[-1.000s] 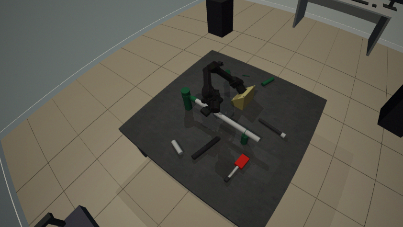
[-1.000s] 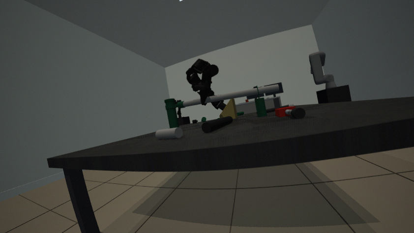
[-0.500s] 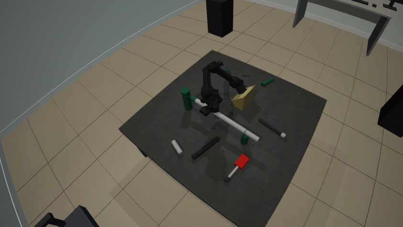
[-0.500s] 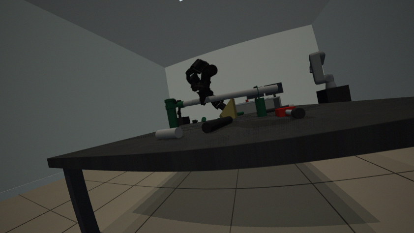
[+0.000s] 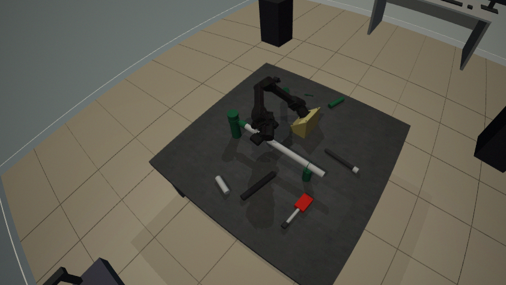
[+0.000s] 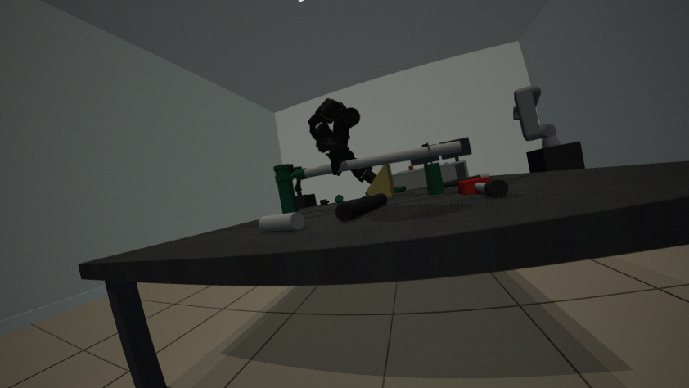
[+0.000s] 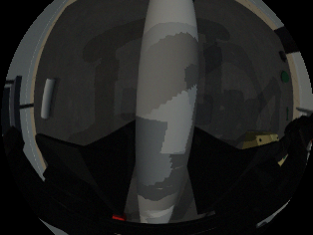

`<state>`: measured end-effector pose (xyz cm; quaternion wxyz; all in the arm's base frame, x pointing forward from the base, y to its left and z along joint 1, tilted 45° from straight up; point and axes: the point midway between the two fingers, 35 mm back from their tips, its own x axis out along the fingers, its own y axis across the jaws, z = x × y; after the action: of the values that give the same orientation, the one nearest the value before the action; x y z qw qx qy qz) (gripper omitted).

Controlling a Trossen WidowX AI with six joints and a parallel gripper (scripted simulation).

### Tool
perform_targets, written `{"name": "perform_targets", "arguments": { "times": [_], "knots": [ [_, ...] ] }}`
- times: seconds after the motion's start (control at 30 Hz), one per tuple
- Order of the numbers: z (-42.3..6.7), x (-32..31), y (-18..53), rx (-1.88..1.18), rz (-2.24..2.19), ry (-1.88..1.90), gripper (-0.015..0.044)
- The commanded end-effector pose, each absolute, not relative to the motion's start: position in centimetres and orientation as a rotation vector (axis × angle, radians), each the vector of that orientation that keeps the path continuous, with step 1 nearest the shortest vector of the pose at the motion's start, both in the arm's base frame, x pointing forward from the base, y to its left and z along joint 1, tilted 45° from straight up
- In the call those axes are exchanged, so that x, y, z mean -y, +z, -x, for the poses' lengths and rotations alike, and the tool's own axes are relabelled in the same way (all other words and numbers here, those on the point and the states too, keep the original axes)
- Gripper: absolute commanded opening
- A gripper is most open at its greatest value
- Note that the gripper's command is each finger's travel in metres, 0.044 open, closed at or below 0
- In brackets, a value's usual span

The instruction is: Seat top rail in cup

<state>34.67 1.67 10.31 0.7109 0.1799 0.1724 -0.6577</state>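
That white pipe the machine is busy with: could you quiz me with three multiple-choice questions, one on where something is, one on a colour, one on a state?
1. Where is the yellow wedge?
A. right by the arm
B. on the floor
C. on top of the rail

2. What colour is the big post?
A. red
B. green
C. white

3. What is the gripper doing?
A. open, apart from everything
B. shut on the rail
C. shut on the red-headed tool

Answers:
1 A, it lies on the table beside the arm.
2 B, green top to bottom.
3 B, the wrist view shows the rail between the fingers.
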Motion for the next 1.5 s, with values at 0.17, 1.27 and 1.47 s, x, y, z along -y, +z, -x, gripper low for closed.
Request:
{"name": "perform_targets", "arguments": {
  "times": [0.17,1.27,1.47],
  "knots": [
    [-34.95,-1.55,11.14,-0.367,-0.400,-1.441,0.0000],
    [-34.70,-0.73,11.18,-0.379,-0.400,-1.455,0.0000],
    [-34.70,-0.73,11.18,-0.379,-0.400,-1.455,0.0053]
  ]
}}
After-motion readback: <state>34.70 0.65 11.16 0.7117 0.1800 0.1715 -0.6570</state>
